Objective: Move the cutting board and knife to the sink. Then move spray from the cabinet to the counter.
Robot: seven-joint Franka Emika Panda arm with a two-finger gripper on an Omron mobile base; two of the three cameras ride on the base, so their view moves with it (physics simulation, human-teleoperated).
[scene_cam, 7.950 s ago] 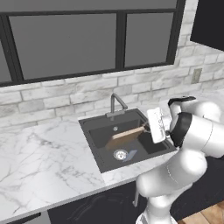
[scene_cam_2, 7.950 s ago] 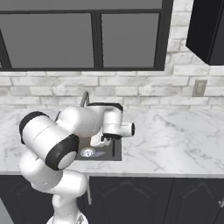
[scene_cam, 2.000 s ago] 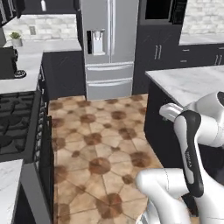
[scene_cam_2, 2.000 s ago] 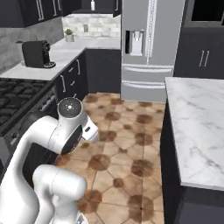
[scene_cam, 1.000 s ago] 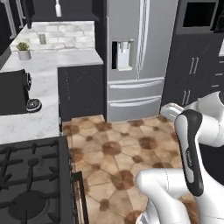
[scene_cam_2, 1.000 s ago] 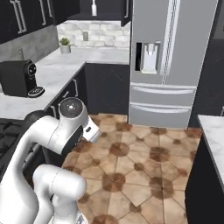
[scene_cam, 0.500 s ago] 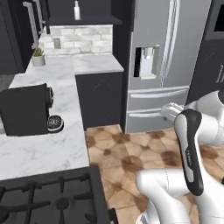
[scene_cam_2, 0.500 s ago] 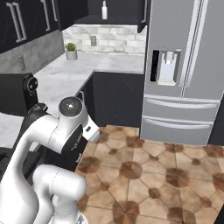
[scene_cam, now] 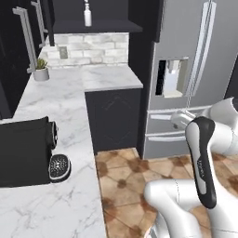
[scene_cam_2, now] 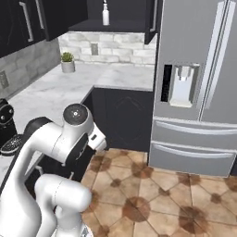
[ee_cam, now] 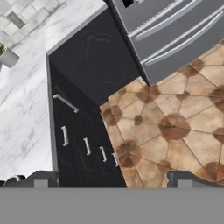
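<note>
The spray [scene_cam: 87, 14] [scene_cam_2: 106, 14], a slim white bottle, stands upright on the dark shelf of the open black cabinet [scene_cam: 100, 26] [scene_cam_2: 121, 24], high in the far corner. Below it runs the white marble counter [scene_cam: 65, 102] [scene_cam_2: 69, 88] [ee_cam: 22, 100] over black base cabinets. My gripper [ee_cam: 112, 180] is open with nothing between its fingers. It hangs over the tiled floor beside the drawer fronts, far below and well short of the spray. My arm is folded close to the base. The cutting board, the knife and the sink are out of view.
A steel fridge [scene_cam: 186, 69] [scene_cam_2: 199, 83] stands right of the cabinet. A black coffee machine [scene_cam: 23, 158] [scene_cam_2: 4, 125] sits on the near counter, and a small potted plant [scene_cam: 41, 72] [scene_cam_2: 67, 62] [ee_cam: 6, 56] in the far corner. Brown tiled floor [scene_cam_2: 157, 185] lies open ahead.
The whole picture has shifted: the base has moved, bringing the corner counter, the open cabinet and the spray closer and more central. The arm keeps its folded pose and the gripper stays open.
</note>
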